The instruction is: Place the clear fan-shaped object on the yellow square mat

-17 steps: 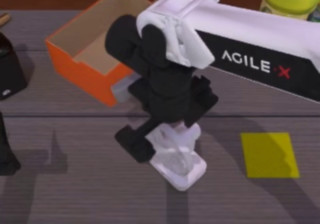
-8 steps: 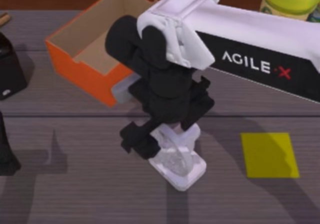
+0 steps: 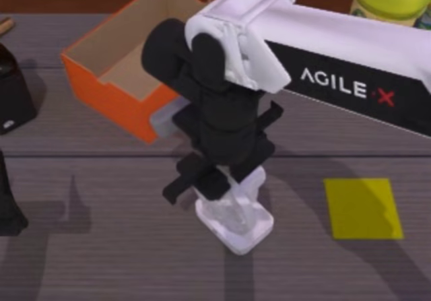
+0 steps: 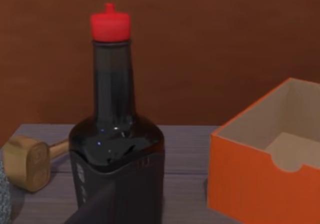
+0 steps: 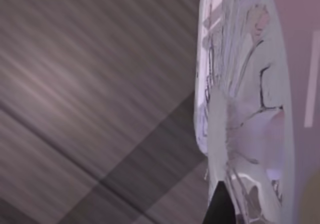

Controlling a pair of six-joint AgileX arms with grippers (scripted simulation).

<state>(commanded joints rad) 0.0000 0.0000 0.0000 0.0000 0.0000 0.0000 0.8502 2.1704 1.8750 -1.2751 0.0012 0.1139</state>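
My right hand (image 3: 219, 186) was down over the fan (image 3: 236, 217) in the middle of the bench (image 3: 101, 260). Its dark fingers (image 3: 185, 180) sat at the top of the fan's round clear part, but I could not tell if they were pinching it or only close to it. The fan's white base showed just below the hand, on the near side. In the right wrist view the fan (image 5: 245, 108) filled one side, very close to the camera, with the grey bench (image 5: 75, 83) behind it.

The yellow mat (image 3: 363, 208) lay flat on the bench, well apart from the fan, off to the right. Nothing was on it.

An orange box (image 3: 111, 79) stood open on the far left of the hand. In the left wrist view I saw a dark bottle (image 4: 115, 149) with a red cap (image 4: 110, 23), the orange box (image 4: 260, 169) beside it, and a small gold thing (image 4: 27, 161) on the other side. Of my left hand, only a dark finger showed, at the bottom edge of that view.
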